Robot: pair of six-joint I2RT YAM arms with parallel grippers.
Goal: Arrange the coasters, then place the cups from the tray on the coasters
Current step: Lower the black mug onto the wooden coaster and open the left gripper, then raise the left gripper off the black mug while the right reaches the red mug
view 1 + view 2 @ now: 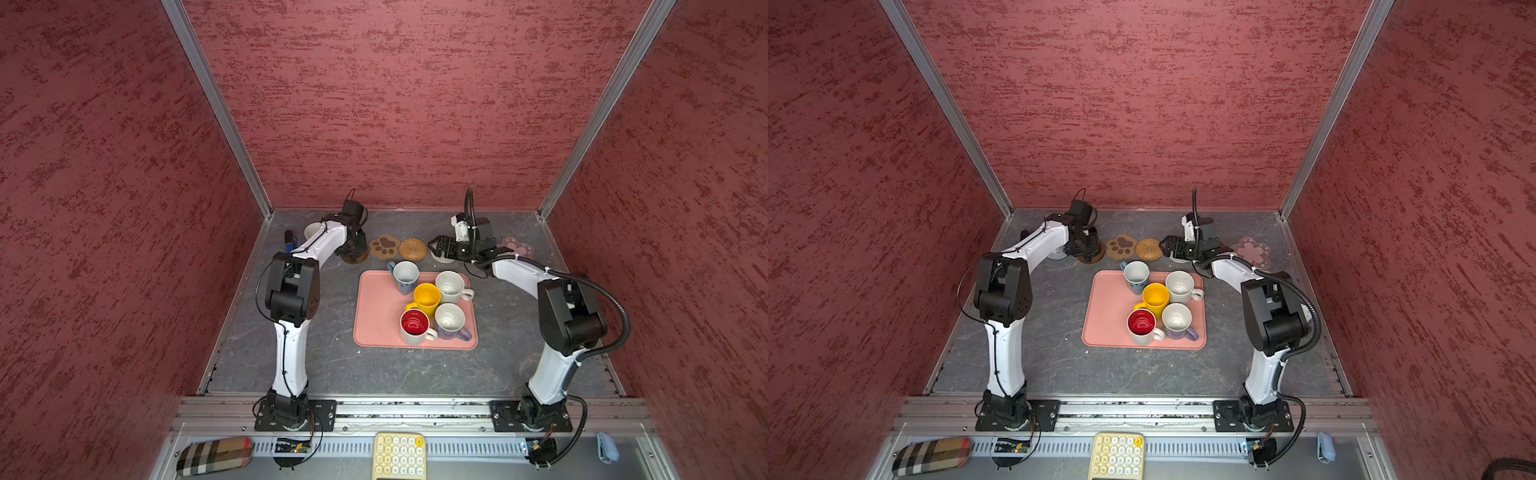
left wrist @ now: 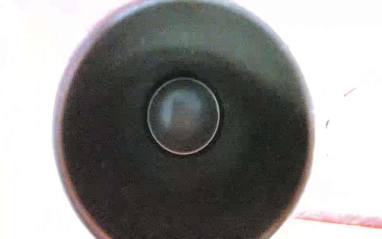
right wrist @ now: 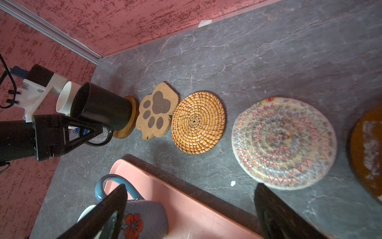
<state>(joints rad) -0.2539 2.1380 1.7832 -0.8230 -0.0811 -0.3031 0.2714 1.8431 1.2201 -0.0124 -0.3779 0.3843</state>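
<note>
A black cup (image 3: pixel 103 107) stands on a brown disc coaster (image 3: pixel 128 118), and my left gripper (image 1: pixel 352 247) is down at its rim by the handle. The left wrist view shows only the cup's dark inside (image 2: pixel 184 115), so the jaws are hidden. To its left is a white cup (image 1: pixel 312 229). The paw coaster (image 1: pixel 384 246), wicker coaster (image 1: pixel 412 249), beige woven coaster (image 3: pixel 283 142), another brown disc (image 3: pixel 365 149) and pink flower coaster (image 1: pixel 517 247) lie in a row. My right gripper (image 3: pixel 190 207) hangs open above the beige one. The tray (image 1: pixel 376 316) holds several cups.
On the tray stand blue (image 1: pixel 404 277), yellow (image 1: pixel 427 298), white (image 1: pixel 451 286), red-inside (image 1: pixel 415 326) and lavender (image 1: pixel 452 322) cups. Red walls close the back and sides. A yellow keypad (image 1: pixel 399 455) and a plaid pouch (image 1: pixel 214 455) lie beyond the front rail.
</note>
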